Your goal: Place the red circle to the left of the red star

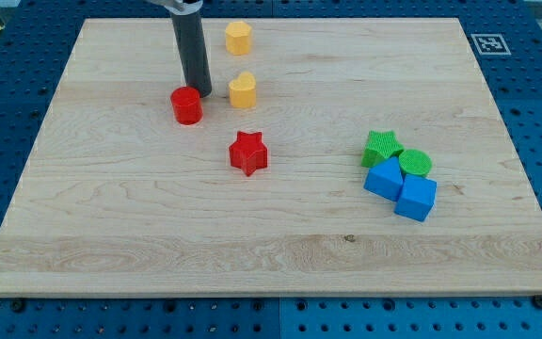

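The red circle [186, 104] sits in the upper left part of the wooden board [158, 235]. The red star [248, 153] lies below and to the right of it, a short gap apart. My tip [199, 91] stands just above and to the right of the red circle, touching or almost touching its upper right edge. The dark rod rises from there out of the view's top.
A yellow heart-like block [243, 89] sits right of the tip and another yellow block [238, 37] near the top edge. At the right, a green star [381, 147], green circle [416, 164] and two blue blocks [383, 178] [416, 198] cluster together.
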### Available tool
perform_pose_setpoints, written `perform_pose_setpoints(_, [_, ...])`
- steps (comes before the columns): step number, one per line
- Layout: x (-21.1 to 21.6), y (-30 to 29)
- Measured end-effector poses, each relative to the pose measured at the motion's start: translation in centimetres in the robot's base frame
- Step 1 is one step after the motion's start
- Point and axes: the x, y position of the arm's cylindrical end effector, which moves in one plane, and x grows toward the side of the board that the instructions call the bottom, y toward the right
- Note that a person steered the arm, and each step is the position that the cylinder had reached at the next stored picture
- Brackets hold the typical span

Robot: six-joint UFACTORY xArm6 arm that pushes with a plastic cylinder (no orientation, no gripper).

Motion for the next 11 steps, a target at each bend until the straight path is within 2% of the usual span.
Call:
perform_pose_setpoints(2, [-0.4, -3.1])
perform_pose_setpoints(5, [0.3, 0.6])
perform_pose_setpoints(7, [0.4, 0.6])
perform_pose_setpoints(11, [6.1, 0.1])
